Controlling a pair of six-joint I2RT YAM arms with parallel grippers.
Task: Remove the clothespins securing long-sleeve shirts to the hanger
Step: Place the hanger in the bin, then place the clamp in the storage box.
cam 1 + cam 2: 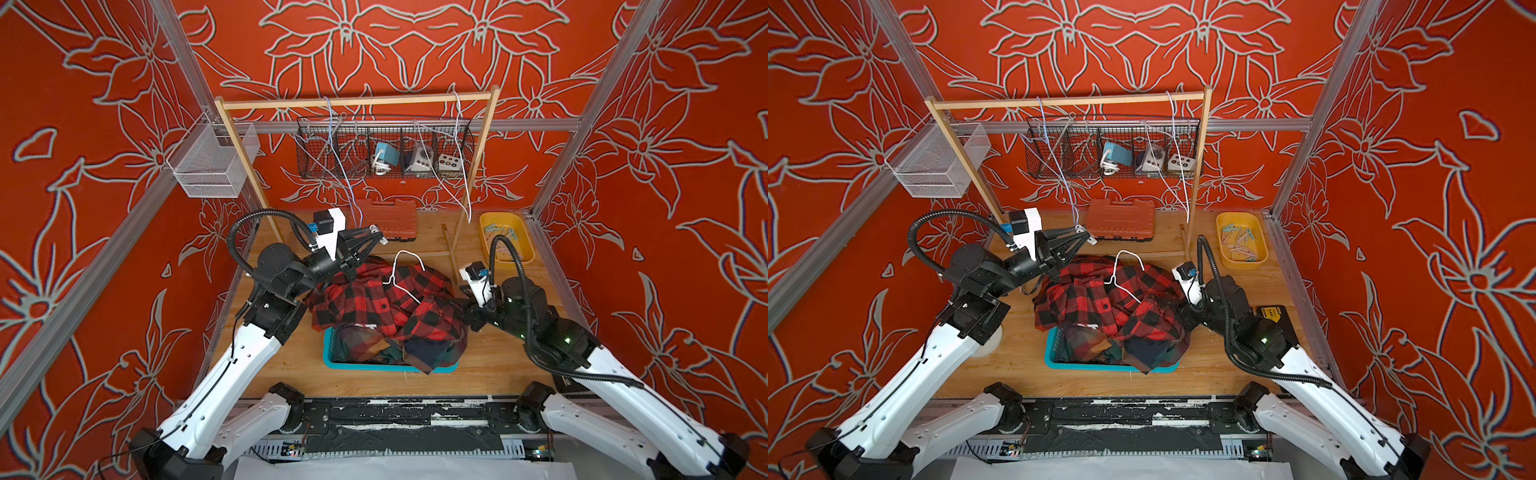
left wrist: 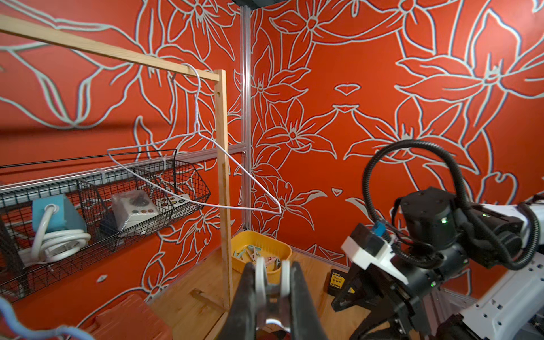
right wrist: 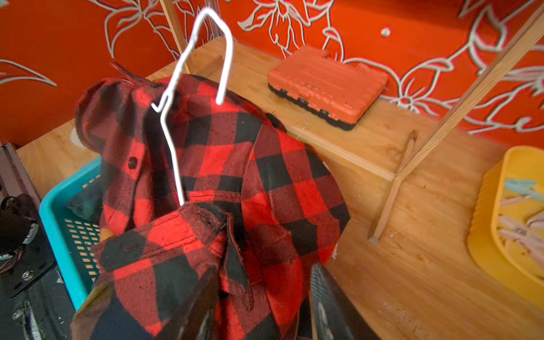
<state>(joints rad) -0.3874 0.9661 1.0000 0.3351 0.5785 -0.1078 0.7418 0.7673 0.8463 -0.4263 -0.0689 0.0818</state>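
Meanwhile, pinches one cream-white clothespin [image 2: 260, 275] in the nearly closed left gripper [image 2: 272, 269], raised near the orange case [image 1: 386, 219]. Spreads the right gripper [image 3: 265, 266] apart, a fold of the red-and-black shirt [image 1: 374, 299] between its jaws. Heaps that shirt, a white hanger [image 1: 405, 272] poking out of it, over dark plaid shirts [image 1: 361, 345], number unclear, in the teal basket [image 1: 374, 368], spilling past the far rim. Gathers pastel clothespins [image 1: 1237, 241], too jumbled to count, in the yellow tray [image 3: 482, 235]. Stows a teal box [image 1: 384, 151] and two pale gadgets [image 1: 415, 160] in the black wire basket [image 1: 316, 158]. Leaves bare table [image 1: 498, 361] between teal basket and tray. Counts three hangers: one in the shirt, two on the wooden rail [image 1: 357, 101].
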